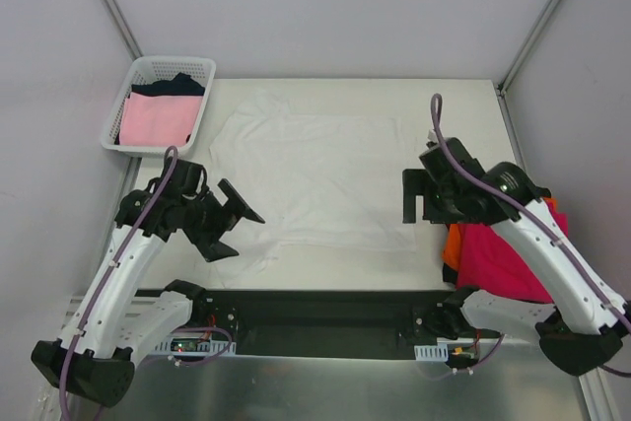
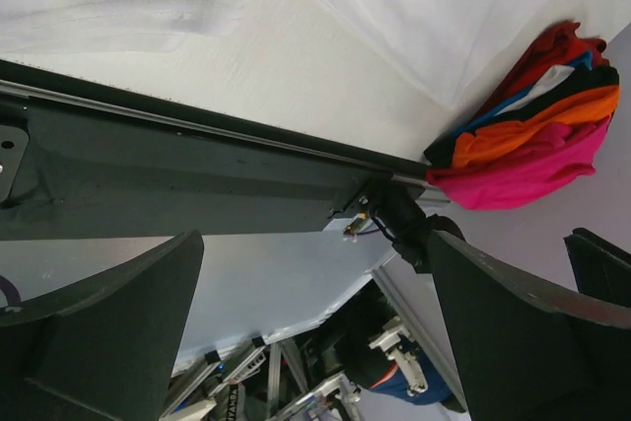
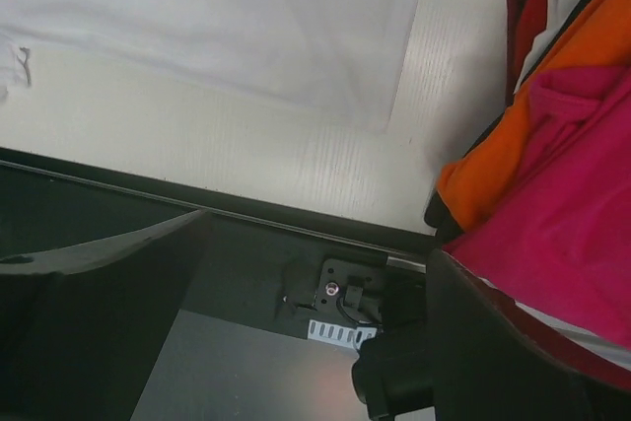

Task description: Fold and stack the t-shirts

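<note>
- Both arms reach in from the near edge, the left tool (image 1: 231, 223) and the right tool (image 1: 421, 198) each with jaws spread wide and holding nothing.
- Between them on the table (image 1: 454, 105) a white t-shirt (image 1: 315, 175) lies flat, unfolded, lightly creased.
- Its long axis appears to run left to right: sleeves towards the left tool, hem just beside the right tool, so each arm is near one end.
- At the table's right edge, under the right arm, a loose pile of t-shirts (image 1: 503, 258) shows magenta-red over orange.
- Far left, a white lattice basket (image 1: 202, 71) holds a pink t-shirt (image 1: 156, 117) and a dark one.
</note>
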Controlling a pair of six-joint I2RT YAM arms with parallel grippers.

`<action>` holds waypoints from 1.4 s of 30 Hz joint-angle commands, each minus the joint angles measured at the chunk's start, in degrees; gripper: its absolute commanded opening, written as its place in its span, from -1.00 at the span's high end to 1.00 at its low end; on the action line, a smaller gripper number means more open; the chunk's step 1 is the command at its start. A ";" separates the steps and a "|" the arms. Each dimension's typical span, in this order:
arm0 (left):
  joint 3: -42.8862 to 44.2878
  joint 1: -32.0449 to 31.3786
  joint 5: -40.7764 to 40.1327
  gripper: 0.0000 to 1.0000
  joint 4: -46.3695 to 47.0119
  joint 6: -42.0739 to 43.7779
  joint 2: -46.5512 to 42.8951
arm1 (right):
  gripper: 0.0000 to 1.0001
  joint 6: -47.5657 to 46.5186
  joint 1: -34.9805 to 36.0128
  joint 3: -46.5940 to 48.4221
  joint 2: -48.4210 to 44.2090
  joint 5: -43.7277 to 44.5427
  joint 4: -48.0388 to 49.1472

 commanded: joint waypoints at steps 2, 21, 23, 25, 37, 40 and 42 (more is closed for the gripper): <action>-1.57 0.70 -0.20 -0.99 -2.66 4.64 -0.98 | -0.93 2.33 0.19 -8.21 -10.31 -9.38 -6.98; 1.74 -5.09 -22.53 -0.99 -4.95 16.77 13.33 | -0.93 -2.67 0.37 -6.41 12.07 -11.42 3.86; 4.90 -9.49 -24.81 -0.99 -5.40 17.13 18.96 | -0.93 -3.11 0.37 -2.03 16.98 -13.00 4.12; 6.67 -13.16 -25.53 -0.99 -3.56 17.30 23.18 | -0.93 -3.55 0.46 1.06 20.24 -13.70 3.78; -12.99 -26.01 -29.56 -0.89 -0.55 -3.31 6.86 | -0.93 -2.93 1.51 5.12 26.76 -17.39 4.03; -18.36 -28.13 -30.80 -0.88 -2.75 -10.35 1.06 | -0.93 -5.21 1.86 5.46 28.08 -17.48 3.25; -20.56 -28.66 -31.77 -0.85 -2.93 -12.22 0.08 | -0.93 -6.44 2.21 5.38 28.00 -17.22 2.98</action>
